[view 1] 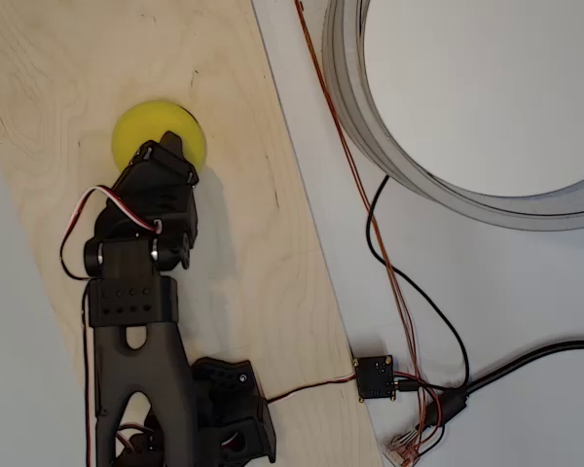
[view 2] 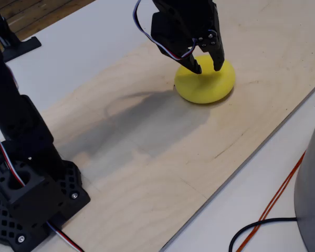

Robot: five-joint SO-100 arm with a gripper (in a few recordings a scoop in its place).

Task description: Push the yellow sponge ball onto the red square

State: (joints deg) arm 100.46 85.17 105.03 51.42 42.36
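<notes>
The yellow sponge ball point(view 1: 136, 125) point(view 2: 207, 85) lies on a pale wooden board point(view 1: 258, 243) point(view 2: 147, 157), near the board's far end in the fixed view. My black gripper point(view 1: 167, 148) point(view 2: 208, 65) hangs over the ball's near side. Its two fingertips point(view 2: 196, 65) are slightly apart and sit on the ball's top surface, open, with nothing held between them. The red square is hidden or out of view.
A large grey ring-shaped container point(view 1: 346, 83) point(view 2: 314, 199) stands right of the board on the white table. Black and orange cables point(view 1: 409, 302) point(view 2: 268, 215) run to a small circuit module point(view 1: 376, 377). My arm's base point(view 2: 26, 194) sits at the board's near end.
</notes>
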